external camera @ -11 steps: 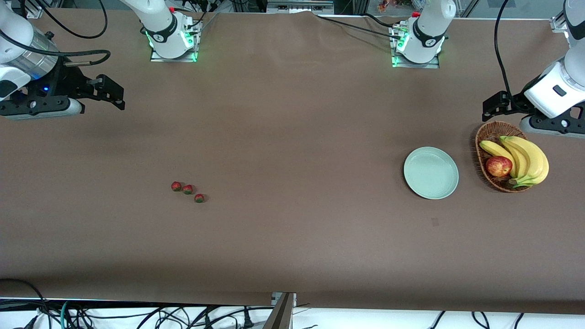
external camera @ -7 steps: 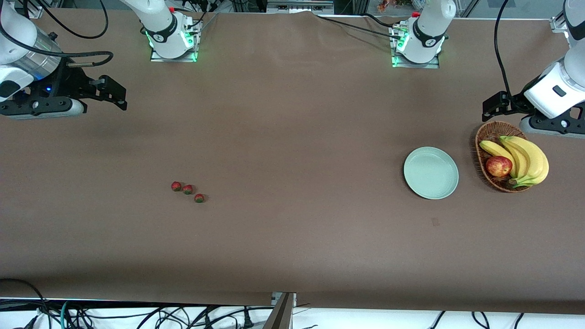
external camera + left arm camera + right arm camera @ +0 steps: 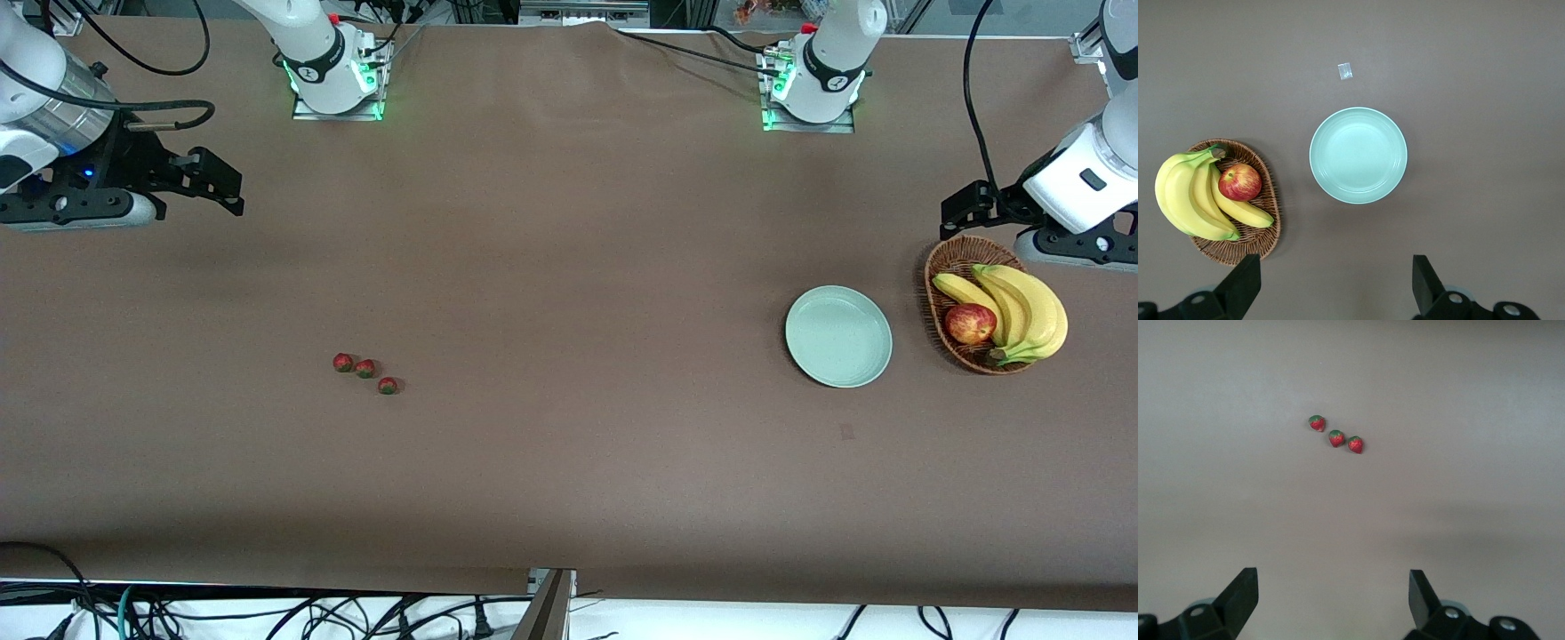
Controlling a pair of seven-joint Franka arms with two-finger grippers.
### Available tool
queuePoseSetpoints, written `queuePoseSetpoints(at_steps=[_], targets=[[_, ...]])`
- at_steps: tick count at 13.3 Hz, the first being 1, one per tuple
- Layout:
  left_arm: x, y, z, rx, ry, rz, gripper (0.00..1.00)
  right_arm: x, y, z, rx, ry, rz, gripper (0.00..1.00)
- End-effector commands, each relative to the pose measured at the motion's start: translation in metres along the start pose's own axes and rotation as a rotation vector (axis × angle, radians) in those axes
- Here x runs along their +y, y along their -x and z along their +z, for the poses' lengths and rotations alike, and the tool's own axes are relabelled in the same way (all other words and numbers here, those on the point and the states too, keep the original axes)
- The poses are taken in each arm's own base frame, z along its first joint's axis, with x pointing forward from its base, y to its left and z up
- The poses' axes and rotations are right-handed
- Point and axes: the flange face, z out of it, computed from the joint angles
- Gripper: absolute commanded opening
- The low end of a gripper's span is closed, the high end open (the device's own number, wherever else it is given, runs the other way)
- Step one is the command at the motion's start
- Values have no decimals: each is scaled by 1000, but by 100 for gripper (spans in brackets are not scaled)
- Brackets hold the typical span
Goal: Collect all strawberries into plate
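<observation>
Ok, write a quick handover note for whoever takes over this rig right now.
Left hand: open, empty, up over the table by the wicker basket.
Right hand: open, empty, up at the right arm's end.
Strawberries: all three lie in a short row on the table, toward the right arm's end.
Plate: beside the basket, nothing on it.
Done: nothing yet.
Left: move all three strawberries onto the plate.
</observation>
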Motion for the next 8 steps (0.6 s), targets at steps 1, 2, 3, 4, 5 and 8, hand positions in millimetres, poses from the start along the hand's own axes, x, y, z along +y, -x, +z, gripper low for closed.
queuePoseSetpoints(at_steps=[1,2,3,4,5,8], targets=[[-4,-4,-6,-5,-2,-4,100,12,-4,0,-12,-2,29,100],[-3,-4,-6,-5,-4,-6,100,13,-4,-2,-9,-1,32,100],[-4,-4,-6,-5,-2,-4,100,13,-4,-4,-5,0,30,100],[-4,-4,-6,-5,-2,-4,100,13,-3,-2,-16,0,29,100],[-4,-4,-6,-5,-2,-4,100,11,-3,-2,-19,2,26,100],[-4,-4,-6,-5,-2,-4,100,13,-1,9,-64,16,-100,100]])
